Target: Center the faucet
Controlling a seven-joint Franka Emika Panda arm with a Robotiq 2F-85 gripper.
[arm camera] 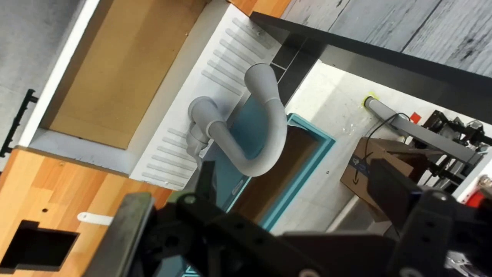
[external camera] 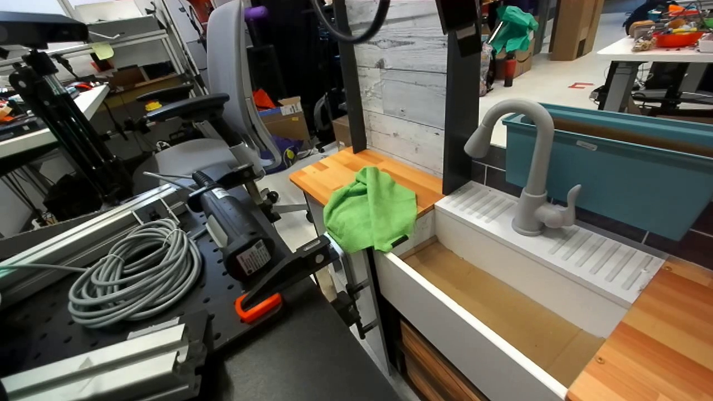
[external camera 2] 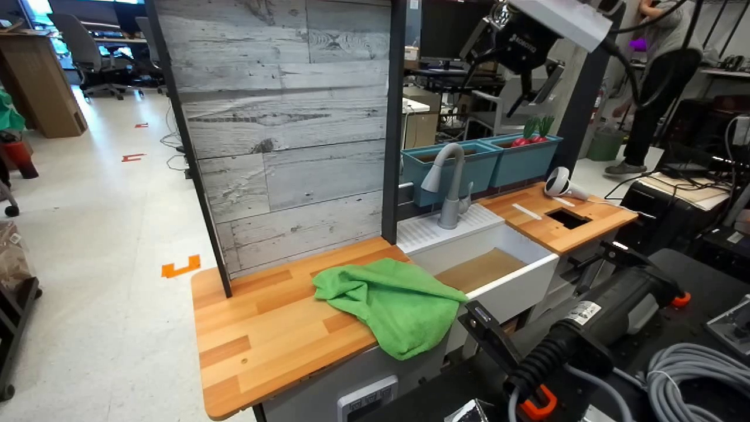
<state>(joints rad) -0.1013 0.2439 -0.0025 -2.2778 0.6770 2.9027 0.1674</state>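
Note:
The matte grey faucet [external camera: 539,161] stands upright on the white ledge [external camera: 484,200] behind the sink [external camera: 462,334]. It also shows in an exterior view [external camera 2: 452,190] and the wrist view [arm camera: 277,130]. Its gooseneck spout is turned sideways along the ledge, toward the grey wood panel. Its small side lever [external camera: 568,209] is on the opposite side of the base. My gripper [external camera 2: 493,97] is above and beside the faucet, over the teal planters, not touching it. In the wrist view my gripper [arm camera: 296,172] has its fingers wide apart with nothing between them.
Teal planters [external camera: 618,167] stand right behind the faucet. A black post [external camera 2: 394,129] and the grey wood panel [external camera 2: 281,135] rise beside the sink. A green cloth [external camera: 370,211] lies on the wooden counter. A white rounded device [external camera 2: 559,183] lies on the far counter.

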